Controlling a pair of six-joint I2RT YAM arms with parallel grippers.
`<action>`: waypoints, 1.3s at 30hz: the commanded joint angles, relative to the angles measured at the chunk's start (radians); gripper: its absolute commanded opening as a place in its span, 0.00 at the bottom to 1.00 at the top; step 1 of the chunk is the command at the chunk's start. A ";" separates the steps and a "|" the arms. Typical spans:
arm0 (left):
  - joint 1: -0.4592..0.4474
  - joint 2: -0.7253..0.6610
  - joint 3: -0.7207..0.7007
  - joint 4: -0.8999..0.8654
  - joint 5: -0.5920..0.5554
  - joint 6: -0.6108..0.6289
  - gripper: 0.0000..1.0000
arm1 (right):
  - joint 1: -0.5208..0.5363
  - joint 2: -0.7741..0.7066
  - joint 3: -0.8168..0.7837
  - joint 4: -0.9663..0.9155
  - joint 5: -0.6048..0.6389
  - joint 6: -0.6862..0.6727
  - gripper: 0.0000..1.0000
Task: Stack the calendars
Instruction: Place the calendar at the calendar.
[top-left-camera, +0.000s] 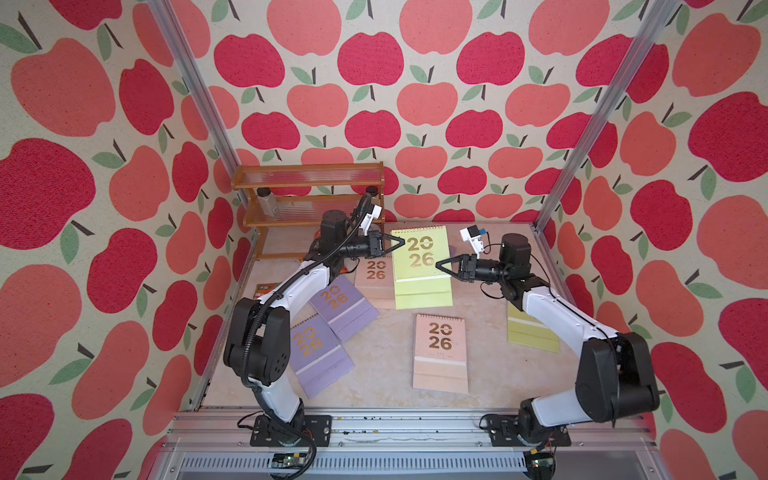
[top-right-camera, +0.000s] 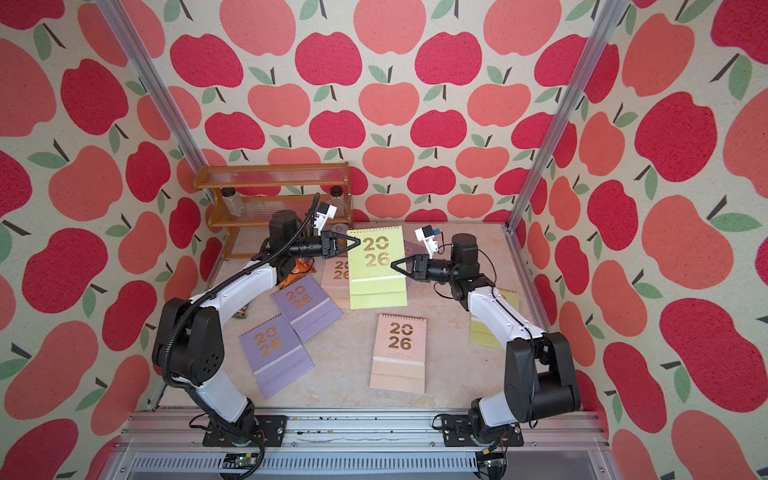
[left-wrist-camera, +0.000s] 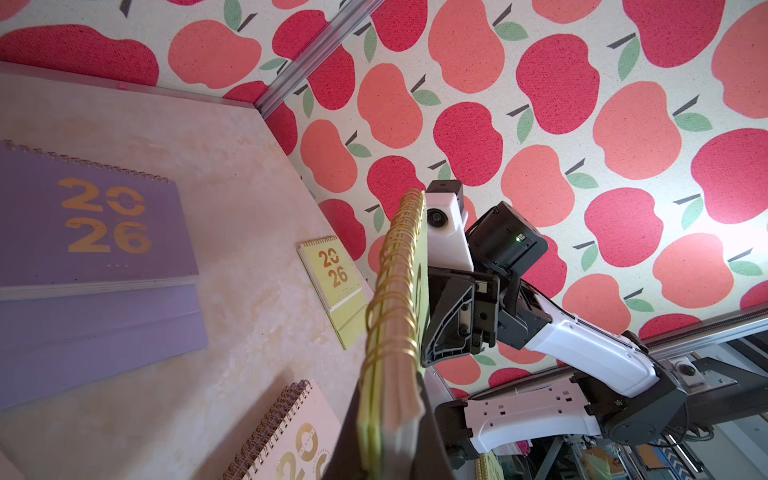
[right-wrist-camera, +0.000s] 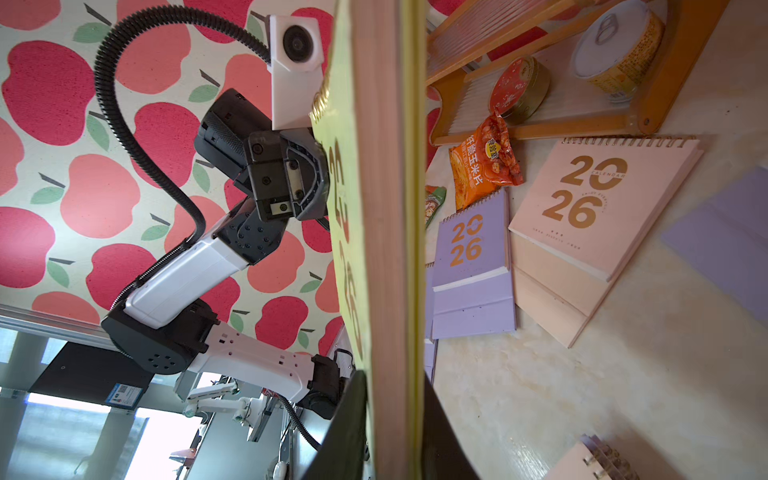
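While a pink calendar (top-left-camera: 440, 353) and a lilac calendar (top-left-camera: 320, 357) lay flat at the front of the bench (top-left-camera: 386, 386), well apart, a second lilac (top-left-camera: 343, 305) touched the first's far corner. Further in, the green calendar (top-left-camera: 419, 257) was up off the bench, above a second pink (top-left-camera: 374, 272). The left hand (top-left-camera: 400, 241) was clenched on its spiral corner; the right hand (top-left-camera: 439, 264) straddled the opposite edge, tight or slack, couldn't tell. At the back stood the shelf (top-left-camera: 309, 168).

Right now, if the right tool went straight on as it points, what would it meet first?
The held green calendar: the right tool sits at its edge. Beyond it, probably the left tool, though depth is unclear.
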 joint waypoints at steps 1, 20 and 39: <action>-0.007 -0.001 0.054 -0.025 0.085 0.082 0.00 | -0.021 -0.061 0.080 -0.291 0.006 -0.266 0.42; -0.017 0.000 0.088 -0.092 0.140 0.141 0.00 | -0.107 -0.050 -0.084 0.134 -0.215 -0.163 0.58; -0.035 0.024 0.094 -0.055 0.138 0.116 0.00 | -0.012 0.046 -0.112 0.418 -0.196 0.008 0.19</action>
